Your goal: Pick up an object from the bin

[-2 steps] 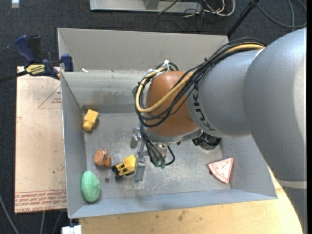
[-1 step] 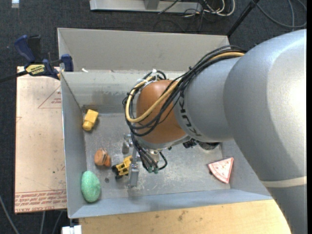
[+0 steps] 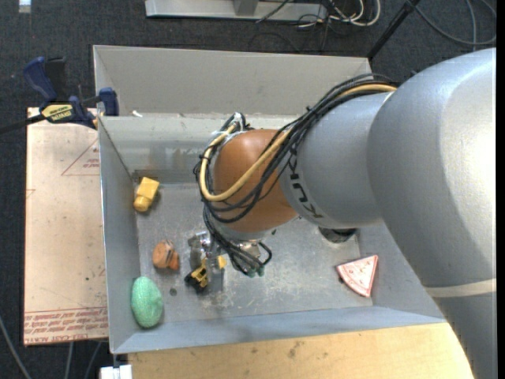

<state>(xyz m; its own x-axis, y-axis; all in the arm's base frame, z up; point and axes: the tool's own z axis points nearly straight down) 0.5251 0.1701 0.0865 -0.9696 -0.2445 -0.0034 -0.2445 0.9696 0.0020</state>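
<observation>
Dark carpet (image 3: 63,22) is spreading out around the grey metal bin (image 3: 118,212), and from where I am standing the big arm is reaching into it from the right. Its orange wrist cover (image 3: 245,180) is hanging low over the middle of the floor, with black and yellow cables (image 3: 207,172) looping round it.

The gripper (image 3: 205,255) is pointing down below that cover, close to the bin floor. Right at its tip, on the side towards the near wall, a small yellow-and-black toy (image 3: 199,277) is lying, seemingly touching the tip. Whether the gripper is open or closed on it I cannot tell, as the cover and cables are hiding too much.

The other things are lying apart from it. A brown-orange lump (image 3: 164,255) is sitting just beside the tip on the left, and a green egg shape (image 3: 147,301) is resting farther left and nearer the front wall. A yellow block (image 3: 146,193) is lying well off towards the back left. A pink wedge (image 3: 359,275) is sitting well apart on the right.

As I am judging it, the task is at the approach or grasping stage. The arm is down at the toy, but the toy is looking as if it is resting on the floor, so securing and lifting it are remaining.

The toy's long axis seems to be running slantwise, from the front left up towards the arm. Which end is its front I am unable to make out.
</observation>
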